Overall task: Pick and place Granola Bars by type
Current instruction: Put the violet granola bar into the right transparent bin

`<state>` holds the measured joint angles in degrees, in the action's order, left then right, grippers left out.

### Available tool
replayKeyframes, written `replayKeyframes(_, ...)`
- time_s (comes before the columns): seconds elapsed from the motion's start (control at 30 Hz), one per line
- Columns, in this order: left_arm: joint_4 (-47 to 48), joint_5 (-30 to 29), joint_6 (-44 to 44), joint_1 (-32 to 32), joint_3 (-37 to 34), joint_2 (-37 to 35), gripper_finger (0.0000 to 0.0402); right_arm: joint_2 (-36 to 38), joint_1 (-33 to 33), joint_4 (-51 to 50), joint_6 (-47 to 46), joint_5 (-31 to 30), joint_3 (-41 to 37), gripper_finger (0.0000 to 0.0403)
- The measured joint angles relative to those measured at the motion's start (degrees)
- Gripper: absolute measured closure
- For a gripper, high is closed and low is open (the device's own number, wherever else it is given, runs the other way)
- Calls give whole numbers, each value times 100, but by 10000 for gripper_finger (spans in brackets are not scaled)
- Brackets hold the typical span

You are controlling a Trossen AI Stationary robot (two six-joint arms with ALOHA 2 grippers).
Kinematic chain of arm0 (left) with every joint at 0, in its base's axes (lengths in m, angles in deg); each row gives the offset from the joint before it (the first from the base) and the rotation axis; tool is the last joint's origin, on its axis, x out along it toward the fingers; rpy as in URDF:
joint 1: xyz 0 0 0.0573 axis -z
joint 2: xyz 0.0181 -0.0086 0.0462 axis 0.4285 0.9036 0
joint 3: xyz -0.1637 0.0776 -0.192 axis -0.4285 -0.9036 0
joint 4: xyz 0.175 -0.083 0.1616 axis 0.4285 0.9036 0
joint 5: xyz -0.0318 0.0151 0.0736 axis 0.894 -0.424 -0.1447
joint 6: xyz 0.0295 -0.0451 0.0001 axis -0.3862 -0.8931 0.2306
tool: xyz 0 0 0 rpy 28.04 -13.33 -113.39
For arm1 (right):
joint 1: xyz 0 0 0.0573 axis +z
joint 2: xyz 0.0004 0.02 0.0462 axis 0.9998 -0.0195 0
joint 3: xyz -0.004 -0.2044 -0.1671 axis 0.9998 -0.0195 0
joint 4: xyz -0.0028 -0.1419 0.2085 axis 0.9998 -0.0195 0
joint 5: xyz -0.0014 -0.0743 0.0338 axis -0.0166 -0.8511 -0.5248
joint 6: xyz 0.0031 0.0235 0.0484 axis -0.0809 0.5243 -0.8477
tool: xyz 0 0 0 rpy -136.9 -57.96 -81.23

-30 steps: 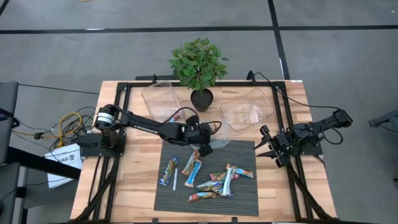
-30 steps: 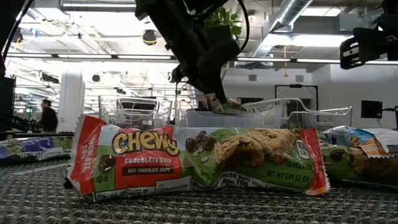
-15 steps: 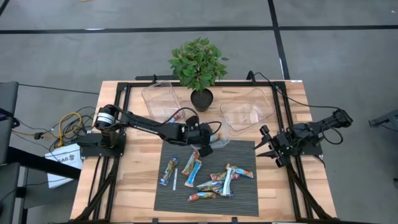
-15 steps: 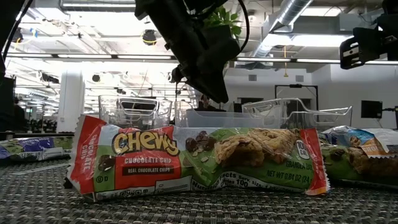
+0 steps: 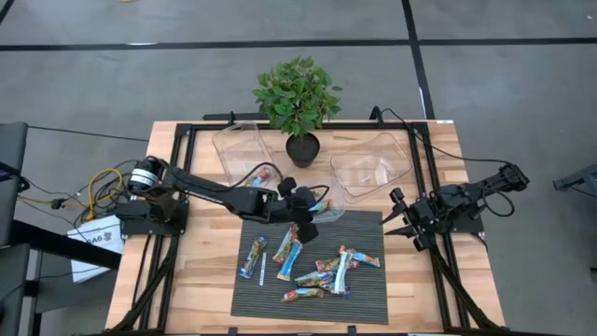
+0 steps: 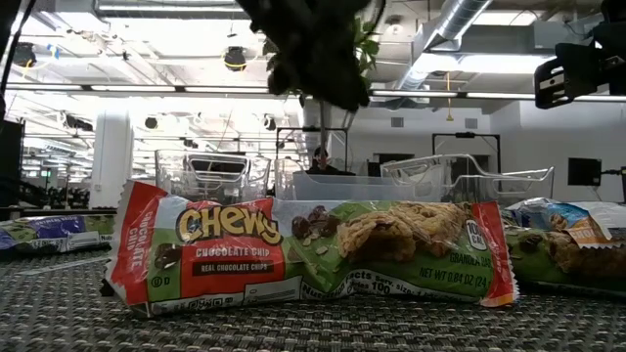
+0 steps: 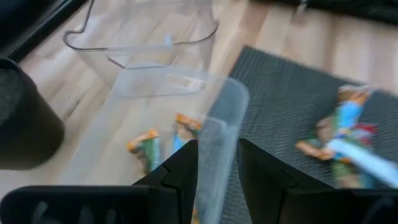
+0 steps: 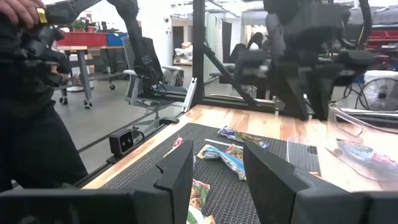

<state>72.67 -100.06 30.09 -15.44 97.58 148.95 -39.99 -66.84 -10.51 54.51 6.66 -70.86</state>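
Several granola bars in blue, red, orange and green wrappers lie flat on the dark mat; a green and red Chewy bar fills the low view. More bars lie in a small clear container at the mat's far edge. My left gripper hangs open above that container's near wall, raised off the table, touching nothing. My right gripper waits open at the table's right edge.
Two larger clear bins stand at the far side, left with a bar inside, and right. A potted plant sits between them. A thin white stick lies on the mat's left part. A person stands beyond the table.
My left gripper held a bar over the small clear container a second ago, then let it go; the bar fell out of the fingers into the container. Since then the gripper has risen, as the low view shows.
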Motion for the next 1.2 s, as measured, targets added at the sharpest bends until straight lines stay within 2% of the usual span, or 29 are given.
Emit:
replayKeyframes(0.3, 378, 842, -1313, 371, 2, -315, 297, 0, -2, 0, 0, 0, -2, 270)
replayKeyframes(0.53, 1158, 2232, -3158, 599, 2, -316, 297, 0, -2, 0, 0, 0, -2, 270)
replayKeyframes(0.7, 2008, 2892, -3812, 757, 2, -316, 297, 0, -2, 0, 0, 0, -1, 268)
replayKeyframes(1.03, 3641, 3076, -4795, 1166, 2, -316, 297, 0, 0, 0, 0, 0, -2, 268)
replayKeyframes(1.2, 4056, 2992, -5097, 1347, -10, -314, 297, 0, 0, 0, 0, 0, -2, 270)
